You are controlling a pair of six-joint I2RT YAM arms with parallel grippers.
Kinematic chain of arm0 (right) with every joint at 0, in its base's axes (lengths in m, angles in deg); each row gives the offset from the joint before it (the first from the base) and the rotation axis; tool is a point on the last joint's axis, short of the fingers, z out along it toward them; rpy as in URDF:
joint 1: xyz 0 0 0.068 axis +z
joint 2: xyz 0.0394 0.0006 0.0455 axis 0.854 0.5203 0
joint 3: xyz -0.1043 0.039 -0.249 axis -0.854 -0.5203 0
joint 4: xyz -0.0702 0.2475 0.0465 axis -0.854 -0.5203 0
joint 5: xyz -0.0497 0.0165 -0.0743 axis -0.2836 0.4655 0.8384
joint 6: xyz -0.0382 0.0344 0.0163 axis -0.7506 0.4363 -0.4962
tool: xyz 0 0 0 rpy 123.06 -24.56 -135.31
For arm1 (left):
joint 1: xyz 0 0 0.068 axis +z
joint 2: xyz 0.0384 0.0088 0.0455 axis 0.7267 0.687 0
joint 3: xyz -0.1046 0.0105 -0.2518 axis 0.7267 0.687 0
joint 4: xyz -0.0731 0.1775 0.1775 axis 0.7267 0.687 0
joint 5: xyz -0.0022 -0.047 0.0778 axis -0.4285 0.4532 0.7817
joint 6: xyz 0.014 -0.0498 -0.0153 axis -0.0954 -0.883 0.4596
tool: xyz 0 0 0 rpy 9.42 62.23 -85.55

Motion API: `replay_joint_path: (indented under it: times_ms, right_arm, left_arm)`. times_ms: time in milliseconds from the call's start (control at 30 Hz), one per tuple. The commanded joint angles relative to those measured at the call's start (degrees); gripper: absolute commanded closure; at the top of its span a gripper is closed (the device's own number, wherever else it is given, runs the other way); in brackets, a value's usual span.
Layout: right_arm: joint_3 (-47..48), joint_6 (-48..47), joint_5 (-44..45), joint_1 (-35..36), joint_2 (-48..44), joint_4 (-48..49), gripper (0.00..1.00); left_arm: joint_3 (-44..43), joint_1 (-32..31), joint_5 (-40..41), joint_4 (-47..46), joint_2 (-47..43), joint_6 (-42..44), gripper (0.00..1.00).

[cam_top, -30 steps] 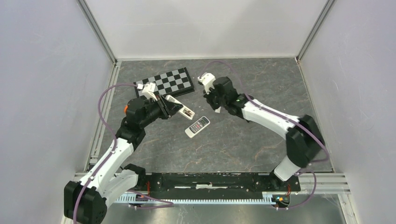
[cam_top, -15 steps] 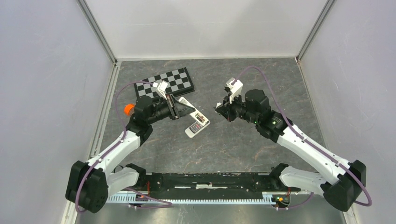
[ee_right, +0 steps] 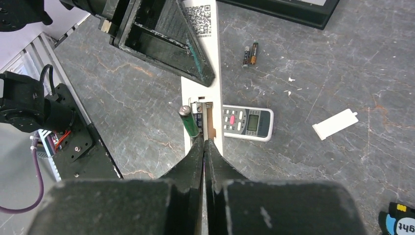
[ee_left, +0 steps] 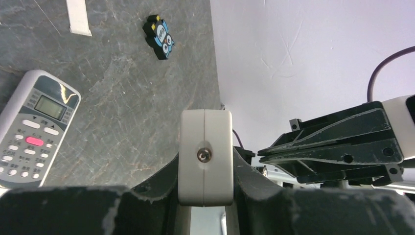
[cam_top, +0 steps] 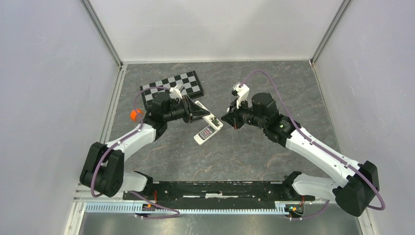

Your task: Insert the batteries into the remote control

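My left gripper [cam_top: 199,113] is shut on the long white remote control [cam_top: 209,117] and holds it above the table. The left wrist view shows it end-on [ee_left: 205,142] between the jaws. In the right wrist view its open battery recess [ee_right: 205,115] faces up. A green battery [ee_right: 188,120] sticks out of the recess at a tilt. My right gripper [ee_right: 204,143] is shut and empty. Its tips are at the recess, next to the green battery. Two more batteries [ee_right: 249,54] lie on the table beyond the remote.
A shorter grey-white remote [ee_right: 247,122] with a screen lies under the held one. A white battery cover [ee_right: 335,123] lies to its right. A black-and-blue gadget [ee_left: 160,35] sits on the table, and a folded chessboard [cam_top: 171,85] lies at the back left.
My left gripper has carried the white remote to the right, over the grey-white remote. My right arm has swung round and now faces the remote's end from the right.
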Motion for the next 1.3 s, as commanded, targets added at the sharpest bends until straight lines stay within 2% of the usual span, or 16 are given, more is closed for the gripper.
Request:
replay_joint_path:
  times_ms: [0, 300, 500, 700, 833, 967, 1100, 1267]
  right_arm:
    - [0.7, -0.5, -3.0, 0.4, 1.8, 2.5, 0.96]
    - [1.2, -1.9, -0.9, 0.4, 6.5, 3.1, 0.92]
    - [0.2, -3.3, 2.2, 0.4, 8.2, 3.5, 0.71]
    - [-5.5, -0.7, 19.1, 0.2, 9.1, 0.9, 0.53]
    - [-9.1, 5.1, 33.3, -0.2, 9.3, -7.2, 0.39]
    - [-16.0, 10.8, 37.9, -1.0, 4.2, -11.1, 0.26]
    - [-20.0, 13.5, 37.4, -3.6, -0.9, -13.1, 0.24]
    - [-21.3, 14.5, 35.5, -7.4, -2.1, -13.6, 0.25]
  left_arm:
    - [-1.4, -0.2, -4.9, -6.8, 2.2, -6.8, 0.98]
    - [-1.7, -0.2, -3.7, -8.7, 7.2, -4.3, 0.98]
    - [-3.1, -0.2, 0.6, -1.0, 8.7, 0.5, 0.98]
    - [-5.3, -0.2, 8.3, 8.4, 9.3, 7.3, 0.98]
    - [-5.8, -0.2, 10.6, 12.1, 8.2, 10.2, 0.98]
    - [-5.4, -0.2, 12.6, 14.6, 6.7, 12.6, 0.98]
    - [-5.4, -0.2, 13.4, 15.8, 5.8, 14.0, 0.98]
    - [-5.1, -0.2, 13.2, 15.9, 5.2, 14.4, 0.98]
